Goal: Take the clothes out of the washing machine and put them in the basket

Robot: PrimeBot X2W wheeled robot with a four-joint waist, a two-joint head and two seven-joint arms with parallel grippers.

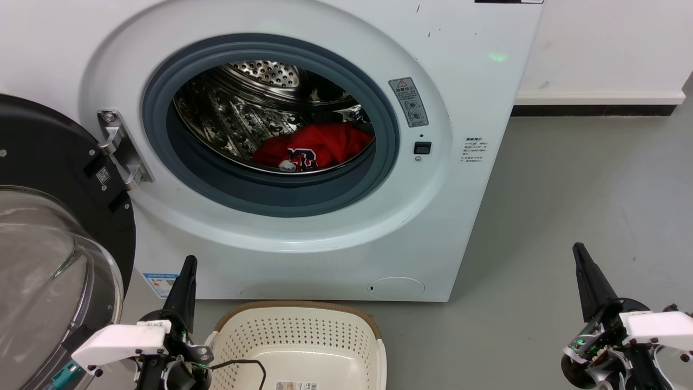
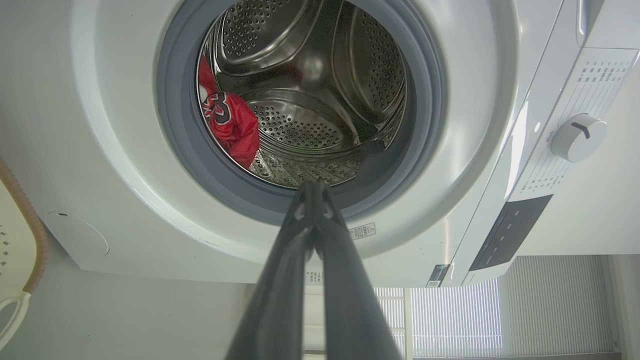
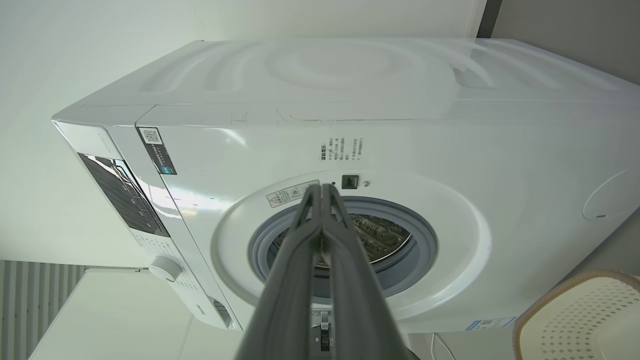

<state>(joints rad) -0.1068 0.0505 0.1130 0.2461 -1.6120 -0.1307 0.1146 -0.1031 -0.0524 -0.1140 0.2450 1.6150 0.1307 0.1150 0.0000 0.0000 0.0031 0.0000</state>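
The washing machine [image 1: 303,238] stands ahead with its door [image 1: 48,238] swung open to the left. Inside the steel drum lie the clothes [image 1: 316,145], a red heap with dark lettering, also in the left wrist view as clothes [image 2: 227,125]. The cream basket [image 1: 303,330] sits on the floor below the porthole, with a paper label on its base. My left gripper [image 1: 188,264] is shut and empty beside the basket's left rim, its fingertips [image 2: 314,186] meeting. My right gripper [image 1: 578,249] is shut and empty over the floor to the right, its fingertips [image 3: 321,189] together.
Grey floor [image 1: 584,184] stretches to the right of the machine up to a white wall with a dark skirting [image 1: 593,110]. The open glass door takes up the lower left. A thin black cable [image 1: 246,364] hangs over the basket's left side.
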